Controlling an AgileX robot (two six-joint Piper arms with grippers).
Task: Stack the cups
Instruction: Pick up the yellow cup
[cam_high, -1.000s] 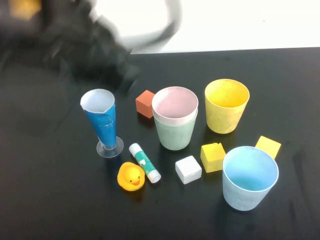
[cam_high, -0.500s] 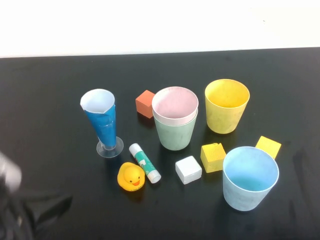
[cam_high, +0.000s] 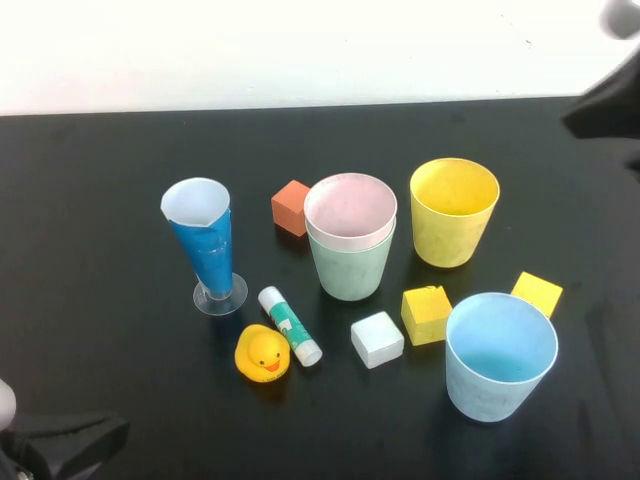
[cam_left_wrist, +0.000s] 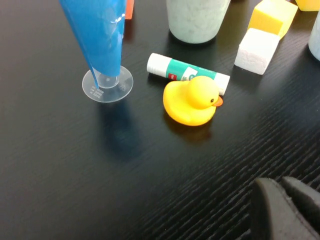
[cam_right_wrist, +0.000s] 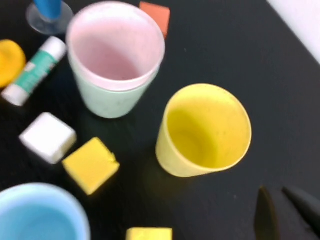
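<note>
Since a second ago the left arm has swung from the far left down to the near left corner, its left hand (cam_left_wrist: 285, 210) pressed together and empty; the right hand (cam_right_wrist: 282, 212) has come in at the far right, also pressed together. On the black surface (cam_high: 100, 300) stand matte tapered tumblers: pink cup (cam_high: 350, 208) nested in green cup (cam_high: 350, 270) at centre, yellow cup (cam_high: 453, 212) just right, light blue cup (cam_high: 499, 356) nearer, alone.
</note>
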